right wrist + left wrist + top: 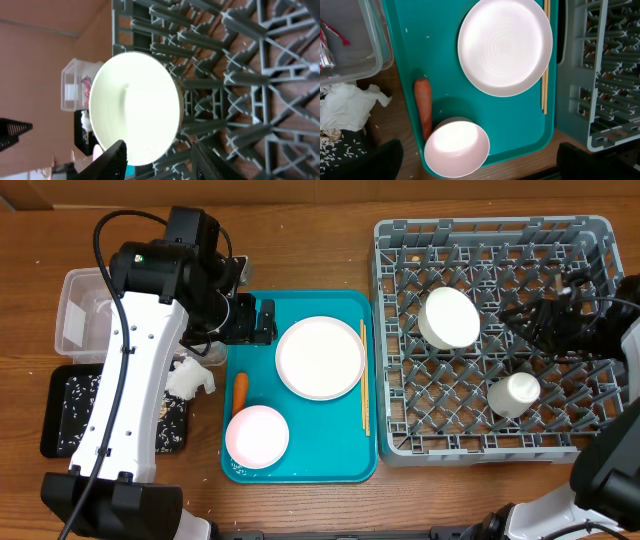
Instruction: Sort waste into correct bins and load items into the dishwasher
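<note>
My right pincer (159, 157) stands part open, close to the bowl (135, 107), which leans on edge between the pegs of the rack (385, 330), I judge so it stays put; the cup (513, 393) lies nearby. My left pincer (255, 320), spread wide and empty, hangs over the teal tray (330, 435) holding the plate (320, 358), pink bowl (257, 436), carrot (240, 388) and chopsticks (364, 375). The tub (75, 290) holds a wrapper (325, 47), the black tray (55, 430) holds rice (75, 405), and the napkin (190, 377) lies partly over that tray's edge.
</note>
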Controlling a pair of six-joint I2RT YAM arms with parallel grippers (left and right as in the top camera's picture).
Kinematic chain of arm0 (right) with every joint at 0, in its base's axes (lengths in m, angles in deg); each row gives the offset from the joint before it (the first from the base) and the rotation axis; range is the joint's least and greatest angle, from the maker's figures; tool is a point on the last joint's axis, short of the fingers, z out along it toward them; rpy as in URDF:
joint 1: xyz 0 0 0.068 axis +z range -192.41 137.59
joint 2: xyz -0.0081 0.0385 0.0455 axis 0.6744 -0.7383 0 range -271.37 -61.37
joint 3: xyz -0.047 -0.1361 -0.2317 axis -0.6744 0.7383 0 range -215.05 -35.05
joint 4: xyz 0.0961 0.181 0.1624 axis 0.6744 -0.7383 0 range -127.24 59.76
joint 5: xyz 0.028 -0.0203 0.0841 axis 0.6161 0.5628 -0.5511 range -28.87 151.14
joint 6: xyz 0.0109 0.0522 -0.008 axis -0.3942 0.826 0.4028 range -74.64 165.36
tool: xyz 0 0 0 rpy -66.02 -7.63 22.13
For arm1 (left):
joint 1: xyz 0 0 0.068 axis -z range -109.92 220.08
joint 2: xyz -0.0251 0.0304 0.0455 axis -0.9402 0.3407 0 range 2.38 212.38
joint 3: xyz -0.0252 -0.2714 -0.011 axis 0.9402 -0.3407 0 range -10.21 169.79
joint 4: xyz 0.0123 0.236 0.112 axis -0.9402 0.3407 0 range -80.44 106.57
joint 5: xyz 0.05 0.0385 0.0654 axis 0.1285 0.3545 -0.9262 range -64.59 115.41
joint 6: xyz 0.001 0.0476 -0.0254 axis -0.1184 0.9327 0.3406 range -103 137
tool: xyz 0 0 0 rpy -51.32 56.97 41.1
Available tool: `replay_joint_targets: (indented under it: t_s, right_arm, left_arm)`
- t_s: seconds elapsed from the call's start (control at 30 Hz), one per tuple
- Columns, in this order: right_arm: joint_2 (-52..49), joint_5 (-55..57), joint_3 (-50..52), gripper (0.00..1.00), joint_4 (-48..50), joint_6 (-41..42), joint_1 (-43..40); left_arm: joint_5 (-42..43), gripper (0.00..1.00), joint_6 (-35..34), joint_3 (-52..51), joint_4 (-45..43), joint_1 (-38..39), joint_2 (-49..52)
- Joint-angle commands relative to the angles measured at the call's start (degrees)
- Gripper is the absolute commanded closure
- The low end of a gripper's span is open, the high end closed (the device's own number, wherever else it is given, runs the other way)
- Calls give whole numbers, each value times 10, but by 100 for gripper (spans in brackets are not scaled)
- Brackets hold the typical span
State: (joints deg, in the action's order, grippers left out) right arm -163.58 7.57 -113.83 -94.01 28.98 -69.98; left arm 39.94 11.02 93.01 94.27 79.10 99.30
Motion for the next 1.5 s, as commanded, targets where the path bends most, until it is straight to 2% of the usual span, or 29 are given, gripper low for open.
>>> replay_joint_targets:
  t_s: [0.0, 0.07, 0.17, 0.33, 0.4, 0.43, 0.47, 0.5, 0.53, 0.7, 0.87, 0.97, 1.03, 1.27, 1.37, 1.47]
  right_arm:
    - [37, 38, -19, 53, -16, 34, 35]
    - [40, 117, -19, 49, -19, 92, 67]
    - [37, 294, -15, 43, 3, 221, 116]
    - [37, 317, 4, 43, 47, 258, 197]
    - [37, 358, 13, 46, 62, 301, 227]
    - [37, 393, 17, 54, 67, 327, 239]
    - [35, 441, 17, 76, 69, 361, 250]
    - [35, 477, 17, 90, 70, 389, 257]
    - [35, 501, 17, 96, 74, 410, 262]
    - [49, 523, -37, 96, 55, 386, 254]
    - [94, 718, -143, 96, -14, 387, 251]
    - [121, 811, -170, 96, -31, 390, 259]
    - [128, 869, -169, 96, -48, 408, 269]
    - [125, 1120, -117, 96, -125, 586, 342]
    - [124, 1142, -86, 96, -108, 603, 371]
    - [118, 1142, -40, 96, -57, 577, 393]
  left_arm:
    - [-1, 0, 4, 7, 1, 4, 1]
    - [-1, 0, 4, 7, 1, 4, 1]
    - [-1, 0, 4, 7, 1, 4, 1]
    - [-1, 0, 4, 7, 1, 4, 1]
    - [-1, 0, 4, 7, 1, 4, 1]
    - [-1, 0, 4, 7, 1, 4, 1]
    - [-1, 0, 4, 7, 1, 4, 1]
    - [-1, 0, 4, 7, 1, 4, 1]
    - [-1, 0, 4, 7, 1, 4, 1]
    - [-1, 0, 4, 7, 1, 4, 1]
    - [-1, 0, 4, 7, 1, 4, 1]
    - [-1, 0, 4, 7, 1, 4, 1]
    - [-1, 0, 4, 7, 1, 4, 1]
    - [-1, 0, 4, 7, 1, 4, 1]
    - [-1, 0, 4, 7, 1, 4, 1]
    - [-1, 0, 4, 7, 1, 4, 1]
